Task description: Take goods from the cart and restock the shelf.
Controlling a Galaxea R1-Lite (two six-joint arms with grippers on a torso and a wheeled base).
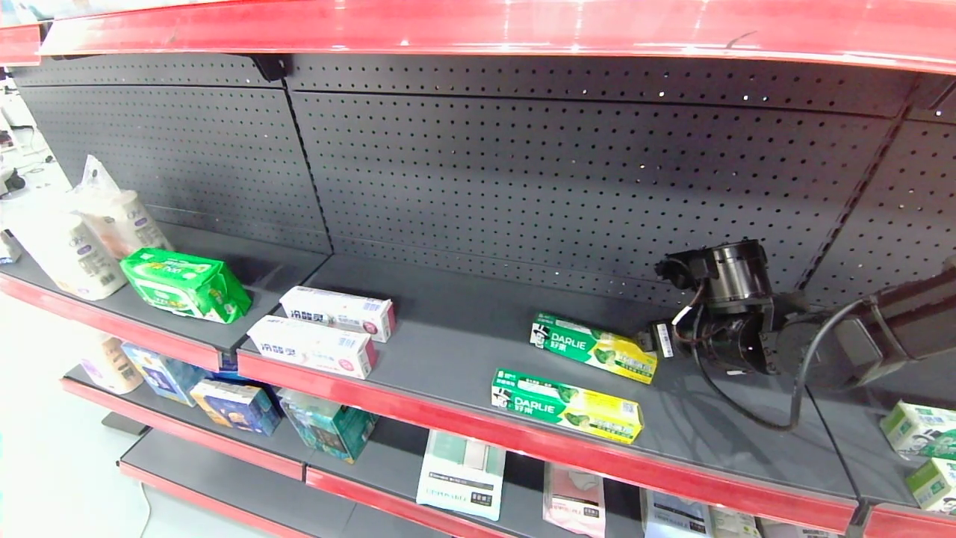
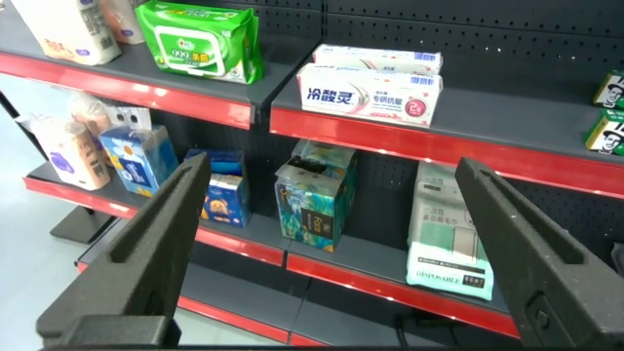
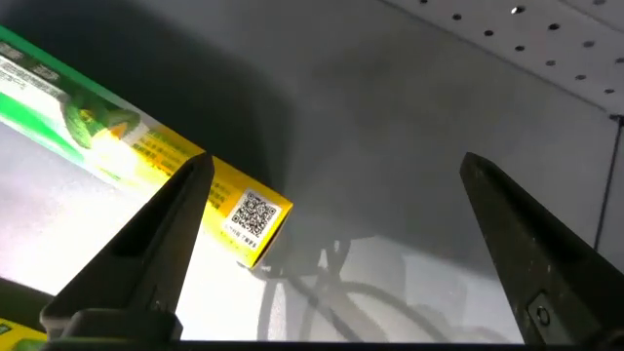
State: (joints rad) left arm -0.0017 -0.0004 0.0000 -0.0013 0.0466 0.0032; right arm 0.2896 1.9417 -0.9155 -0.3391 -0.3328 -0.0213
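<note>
The right claw [image 3: 331,166] hangs low over the shelf [image 1: 448,321] toward its right end. Its fingers are spread wide and it grips nothing. The yellow end of the rear green toothpaste box [image 1: 594,347] lies flat on the shelf just beside 1 finger [image 3: 146,253] and reaches a little way into the gap. I cannot tell whether box and finger touch. With the opening that wide and the box resting on its own broad face, this looks like a box set down and let go, not one being held.

The box lies about midway between the back panel [image 1: 567,172] and the red front edge [image 1: 448,420], slightly askew. The front green toothpaste box [image 1: 566,403] lies close to the front edge, roughly parallel to the rear one and apart from it. The likely reason is that like goods are kept together in a file from front to back, printed face up for reading. The same pattern shows near the shelf's left front corner, where the front white box [image 1: 312,345] lies just ahead of the rear white box [image 1: 337,312].

The left claw [image 2: 331,166] is also wide open and empty. It is held out in front of the shelving, facing the lower tiers, probably kept clear of the right arm's work and free for the next item.
</note>
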